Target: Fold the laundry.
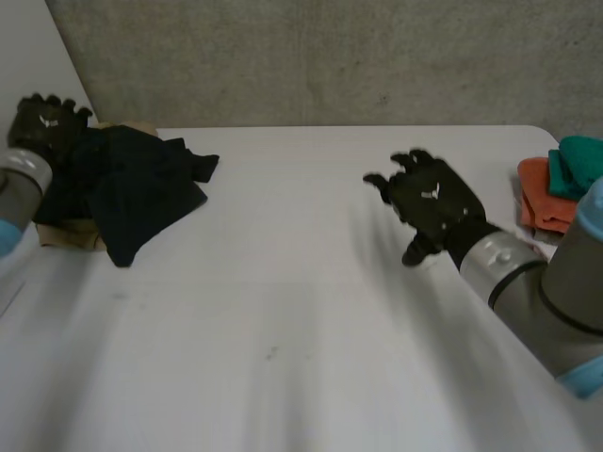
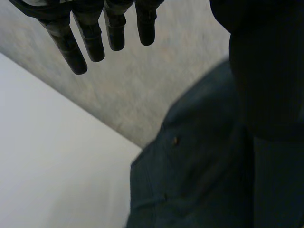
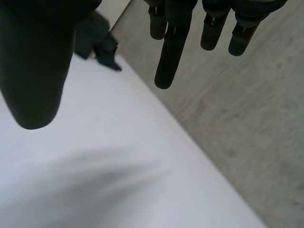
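Dark cloth first. In the head view I'm looking at a dark garment that is lying crumpled at the far left of the white table, on top of a tan cloth that is peeking out underneath. My left hand is sitting at the garment's far left edge, right by the grey wall. My right hand is hovering over bare table on the right side, well apart from the garment, with its fingers spreading wide and nothing in them. Beyond it, at the table's right edge, an orange cloth and a teal cloth are resting together, folded.

Moving to the left wrist view: the fingers are reaching out straight and slightly apart against the wall, gripping nothing, and the thumb is standing off to the side. The dark garment is lying under the palm and beside the thumb; I cannot tell whether the thumb is touching it.

Now the right wrist view. Here the fingers are hanging straight and loose and the thumb is held wide of them, so the hand is relaxed and empty. White table is passing beneath the palm, and the dark garment is showing far off past the thumb.
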`<action>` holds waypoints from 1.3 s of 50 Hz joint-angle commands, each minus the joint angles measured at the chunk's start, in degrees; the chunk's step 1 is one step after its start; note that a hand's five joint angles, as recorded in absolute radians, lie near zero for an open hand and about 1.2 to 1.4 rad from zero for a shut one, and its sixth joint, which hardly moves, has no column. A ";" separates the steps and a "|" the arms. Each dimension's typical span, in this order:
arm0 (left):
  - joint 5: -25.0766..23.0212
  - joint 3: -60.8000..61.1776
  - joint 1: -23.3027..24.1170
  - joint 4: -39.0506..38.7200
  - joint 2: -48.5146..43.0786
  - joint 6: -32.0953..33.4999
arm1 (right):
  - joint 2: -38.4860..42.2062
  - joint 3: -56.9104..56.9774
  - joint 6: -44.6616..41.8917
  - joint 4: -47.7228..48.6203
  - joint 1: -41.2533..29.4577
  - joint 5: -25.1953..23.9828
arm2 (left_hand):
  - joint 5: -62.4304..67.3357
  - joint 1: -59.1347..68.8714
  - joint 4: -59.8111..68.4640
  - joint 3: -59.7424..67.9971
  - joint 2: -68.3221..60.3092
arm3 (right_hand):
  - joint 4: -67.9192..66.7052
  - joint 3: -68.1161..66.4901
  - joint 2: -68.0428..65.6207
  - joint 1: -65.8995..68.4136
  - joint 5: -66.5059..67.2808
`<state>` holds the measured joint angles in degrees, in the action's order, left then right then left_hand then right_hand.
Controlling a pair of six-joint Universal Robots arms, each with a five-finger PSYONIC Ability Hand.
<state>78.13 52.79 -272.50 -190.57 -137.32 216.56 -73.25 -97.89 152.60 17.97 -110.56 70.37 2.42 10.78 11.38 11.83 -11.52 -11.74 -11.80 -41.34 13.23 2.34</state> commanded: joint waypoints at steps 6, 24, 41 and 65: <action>-1.84 -12.97 -1.28 -7.62 -16.05 -1.14 | 0.21 -7.49 -1.69 3.39 3.25 -0.06 | 67.53 69.18 68.57 68.12 -68.43 | 1.74 1.80 31.34 -3.23 -2.34; -2.19 13.46 21.11 -16.24 25.50 -22.04 | -2.78 -6.97 -3.01 3.57 6.50 3.80 | 67.58 69.22 68.62 68.17 -68.48 | 1.74 1.80 31.34 -3.23 -2.34; -1.49 18.93 19.75 -13.44 16.56 -6.08 | -3.48 -7.49 -3.01 3.13 8.08 4.25 | 1.83 3.48 2.87 2.42 -2.73 | 1.74 1.80 31.34 -3.23 -2.34; -2.46 -1.90 4.96 -6.74 -8.41 9.06 | 0.21 -7.05 -3.62 3.74 7.82 4.95 | 67.58 69.22 68.62 68.17 -68.48 | 1.74 1.80 31.34 -3.23 -2.34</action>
<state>75.09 54.10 -269.65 -196.85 -144.76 226.88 -73.17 -104.98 148.96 21.66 -102.79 75.02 45.26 57.05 57.87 57.30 -58.54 -11.74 -11.80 -41.34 13.23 2.33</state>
